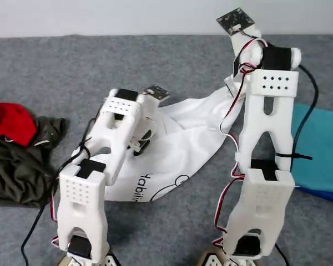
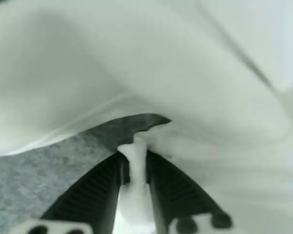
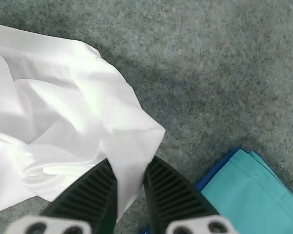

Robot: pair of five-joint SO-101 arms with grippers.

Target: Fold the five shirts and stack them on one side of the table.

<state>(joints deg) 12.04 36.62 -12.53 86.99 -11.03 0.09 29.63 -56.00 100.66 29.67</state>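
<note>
A white shirt (image 1: 177, 147) with dark print lies spread in the middle of the grey table, partly lifted. My left gripper (image 2: 135, 151) is shut on a bunched edge of the white shirt (image 2: 195, 87), low over its left part. My right gripper (image 3: 131, 178) is shut on a corner of the white shirt (image 3: 68, 122) and holds it up above the carpet, near the shirt's far right end. In the high view the left arm (image 1: 119, 133) and the right arm (image 1: 269, 94) stand over the cloth.
A red shirt (image 1: 10, 121) and an olive shirt (image 1: 19, 166) lie heaped at the left edge. A folded teal shirt (image 1: 322, 149) on a blue one (image 1: 328, 195) lies at the right edge. The grey carpet (image 1: 72, 72) covers the table.
</note>
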